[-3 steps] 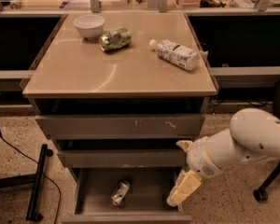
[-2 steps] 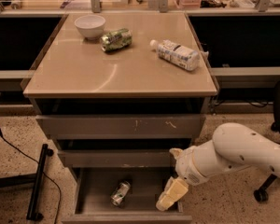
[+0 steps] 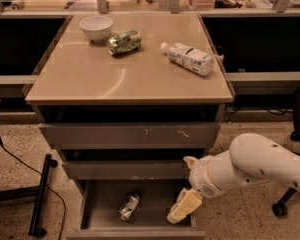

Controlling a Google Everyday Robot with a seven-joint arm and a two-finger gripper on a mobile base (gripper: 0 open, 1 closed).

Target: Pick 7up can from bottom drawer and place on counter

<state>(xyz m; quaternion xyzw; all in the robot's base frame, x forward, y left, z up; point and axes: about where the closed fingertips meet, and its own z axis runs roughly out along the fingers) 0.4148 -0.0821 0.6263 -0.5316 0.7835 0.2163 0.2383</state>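
The 7up can lies on its side on the grey floor of the open bottom drawer, left of centre. My gripper, cream-tipped on the white arm, hangs low over the right part of this drawer, to the right of the can and apart from it. The tan counter tops the cabinet above.
On the counter stand a white bowl, a shiny green can on its side and a lying plastic bottle. Two upper drawers stick out slightly. A black cable and stand lie on the floor at left; a chair base is at right.
My arm has swung left and down, bringing the gripper lower into the bottom drawer and closer to the 7up can. The can has not moved.
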